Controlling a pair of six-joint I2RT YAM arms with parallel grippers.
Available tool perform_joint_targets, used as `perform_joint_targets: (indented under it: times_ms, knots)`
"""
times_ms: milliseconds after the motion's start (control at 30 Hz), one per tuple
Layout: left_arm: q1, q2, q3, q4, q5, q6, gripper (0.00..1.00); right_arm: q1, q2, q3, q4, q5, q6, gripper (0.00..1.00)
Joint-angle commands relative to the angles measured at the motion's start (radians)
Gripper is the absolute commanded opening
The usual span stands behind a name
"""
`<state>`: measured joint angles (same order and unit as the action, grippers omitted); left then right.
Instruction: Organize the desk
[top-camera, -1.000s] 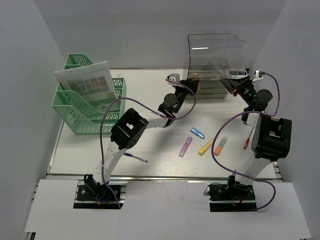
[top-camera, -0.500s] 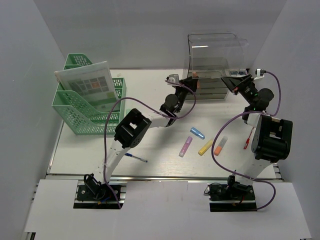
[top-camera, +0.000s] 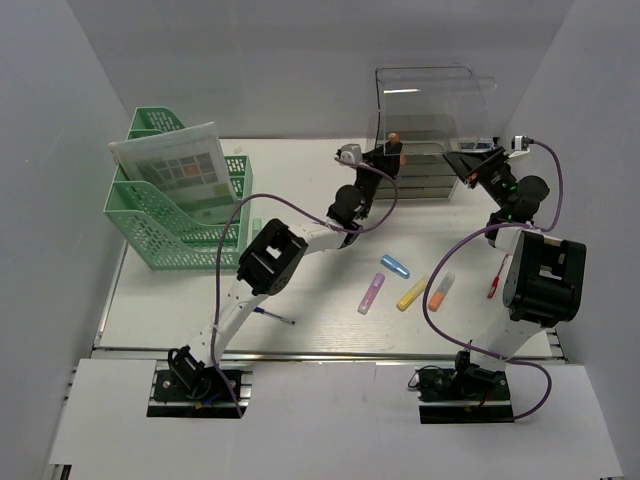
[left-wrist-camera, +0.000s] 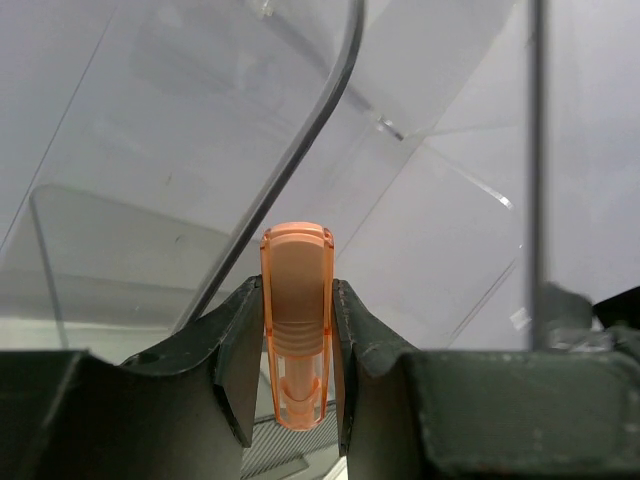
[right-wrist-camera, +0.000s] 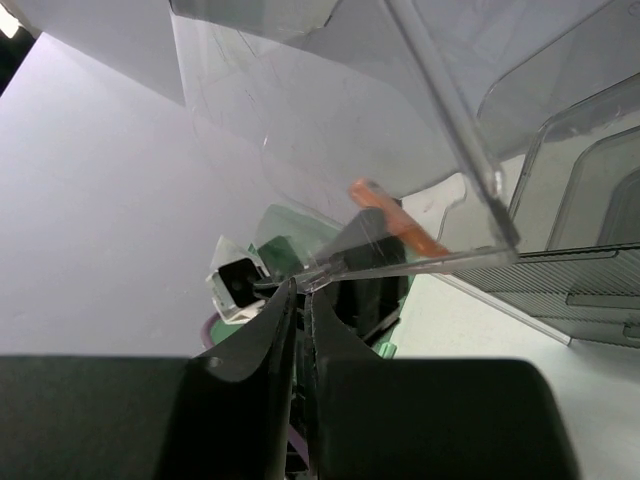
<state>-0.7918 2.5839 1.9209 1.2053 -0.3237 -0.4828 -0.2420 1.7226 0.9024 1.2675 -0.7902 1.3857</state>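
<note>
The white desk (top-camera: 330, 310) carries a clear plastic organizer box (top-camera: 430, 115) with grey drawers at the back right. My left gripper (top-camera: 385, 157) is shut on an orange highlighter (top-camera: 393, 141), held upright at the box's left front corner. In the left wrist view the highlighter (left-wrist-camera: 297, 330) stands between the fingers (left-wrist-camera: 297, 296), with the clear box wall (left-wrist-camera: 200, 150) just behind. My right gripper (top-camera: 472, 166) is shut on the box's clear lid edge; in the right wrist view the jaws (right-wrist-camera: 302, 292) pinch the thin plastic sheet (right-wrist-camera: 400, 262), and the orange highlighter (right-wrist-camera: 395, 215) shows through it.
Loose on the desk are a blue highlighter (top-camera: 395, 266), a pink one (top-camera: 371, 293), a yellow one (top-camera: 411, 295), an orange one (top-camera: 441, 291), a red pen (top-camera: 493, 285) and a blue pen (top-camera: 270, 316). Green mesh file trays (top-camera: 165, 225) holding a booklet stand at the left.
My left gripper has moved up and toward the clear box with the orange highlighter in it. The right gripper has stayed shut on the lid edge.
</note>
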Motion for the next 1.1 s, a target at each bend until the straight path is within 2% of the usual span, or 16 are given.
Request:
perform_joint_targets:
  times_ms: [0,333,567,1067]
  knots:
    - [-0.004,0.005,0.061,0.005,-0.025,0.035,0.26,0.001,-0.054,0.05,0.13,0.025,-0.002,0.05]
    - [-0.014,0.067,0.185,-0.038,-0.086,0.096,0.29,0.001,-0.057,0.056,0.133,0.034,0.015,0.05]
    - [-0.023,0.071,0.21,-0.072,-0.149,0.157,0.33,0.003,-0.054,0.05,0.138,0.035,0.019,0.05]
    - [-0.032,0.108,0.276,-0.17,-0.215,0.202,0.34,0.004,-0.057,0.044,0.15,0.034,0.033,0.05]
